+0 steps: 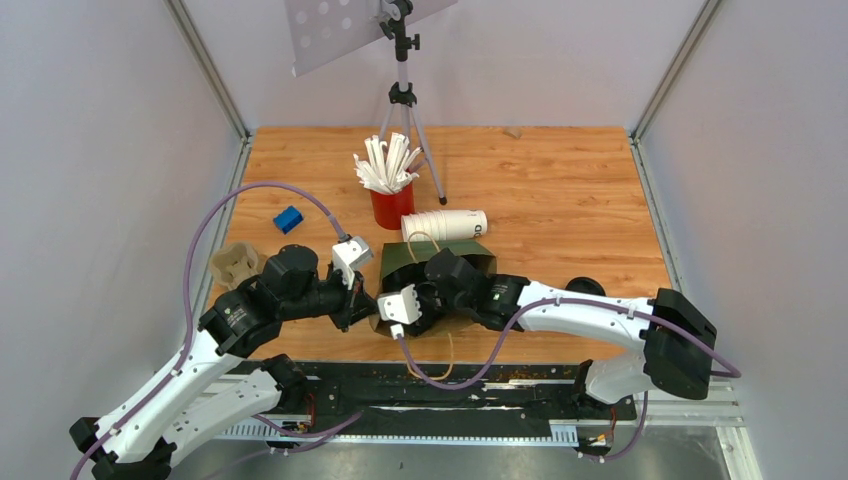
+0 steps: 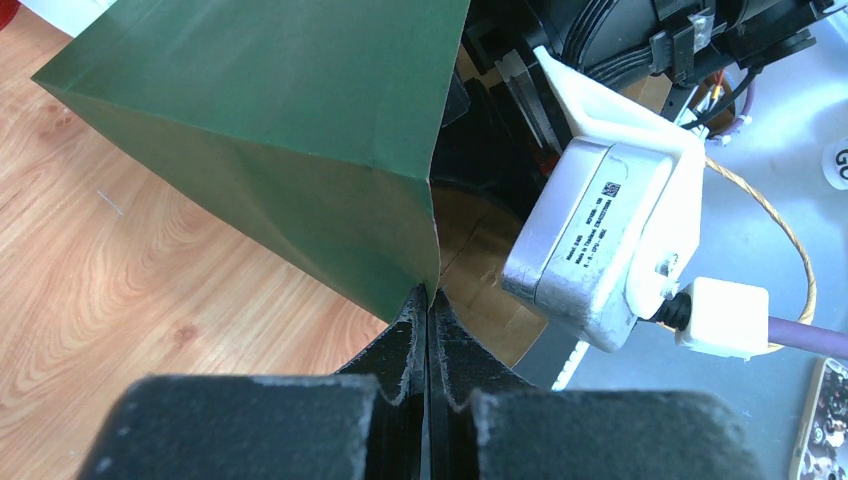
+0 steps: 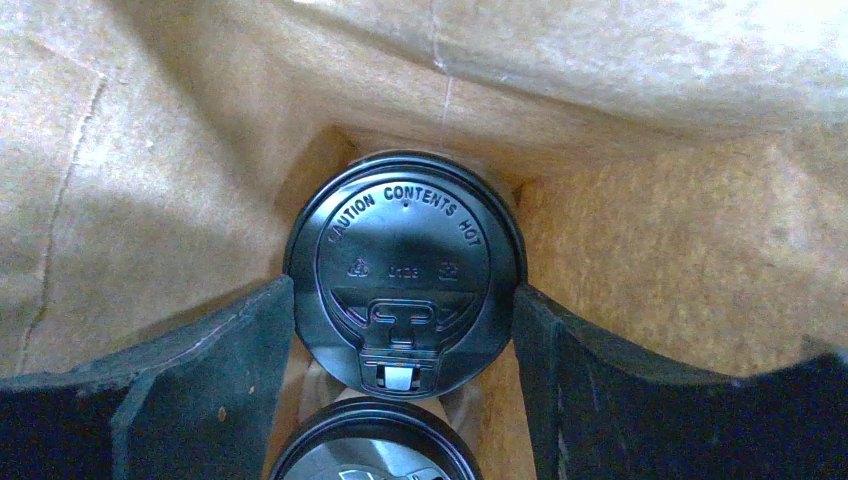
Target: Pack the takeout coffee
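A green paper bag (image 1: 470, 255) with a brown inside stands between my arms. My left gripper (image 1: 368, 305) is shut on the bag's near left corner edge, which shows in the left wrist view (image 2: 428, 300) with the green wall (image 2: 260, 120) rising from the jaws. My right gripper (image 3: 403, 300) reaches down inside the bag. Its fingers press both sides of the black lid (image 3: 405, 250) of the takeout coffee, which stands on the bag's floor. A second black-lidded cup (image 3: 375, 445) stands just to the right of it. The white cup bodies are hidden under the lids.
A red cup of white straws (image 1: 392, 205) and a lying stack of white cups (image 1: 445, 225) are behind the bag. A pulp cup carrier (image 1: 235, 265) and a blue block (image 1: 288, 219) are at the left. A tripod (image 1: 402, 100) stands at the back. A black lid (image 1: 585, 287) lies beside the right arm.
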`<action>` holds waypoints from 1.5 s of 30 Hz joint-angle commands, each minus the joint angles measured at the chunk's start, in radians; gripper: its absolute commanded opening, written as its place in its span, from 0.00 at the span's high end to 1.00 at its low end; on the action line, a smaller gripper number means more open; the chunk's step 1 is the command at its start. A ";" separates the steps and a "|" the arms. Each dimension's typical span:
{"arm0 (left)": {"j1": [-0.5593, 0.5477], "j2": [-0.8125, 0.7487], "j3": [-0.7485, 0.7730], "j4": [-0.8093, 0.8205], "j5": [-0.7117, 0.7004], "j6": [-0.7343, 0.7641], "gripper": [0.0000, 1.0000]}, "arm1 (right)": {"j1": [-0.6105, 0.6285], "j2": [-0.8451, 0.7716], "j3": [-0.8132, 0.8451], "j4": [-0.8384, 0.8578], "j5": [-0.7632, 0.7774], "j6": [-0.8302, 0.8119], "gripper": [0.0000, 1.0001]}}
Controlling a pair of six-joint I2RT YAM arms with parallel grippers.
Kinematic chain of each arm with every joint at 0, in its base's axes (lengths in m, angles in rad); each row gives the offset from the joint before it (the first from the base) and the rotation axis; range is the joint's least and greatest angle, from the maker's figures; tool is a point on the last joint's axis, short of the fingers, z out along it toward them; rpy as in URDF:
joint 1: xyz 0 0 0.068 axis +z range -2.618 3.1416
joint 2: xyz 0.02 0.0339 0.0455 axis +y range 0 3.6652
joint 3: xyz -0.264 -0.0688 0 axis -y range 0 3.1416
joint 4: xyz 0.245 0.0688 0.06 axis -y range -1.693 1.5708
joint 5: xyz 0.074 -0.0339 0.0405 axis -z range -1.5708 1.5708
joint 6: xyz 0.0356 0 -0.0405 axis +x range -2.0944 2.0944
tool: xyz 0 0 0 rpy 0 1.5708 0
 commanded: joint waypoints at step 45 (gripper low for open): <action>0.001 -0.009 -0.016 0.037 0.040 -0.035 0.98 | -0.039 0.095 -0.031 0.104 0.086 0.132 0.31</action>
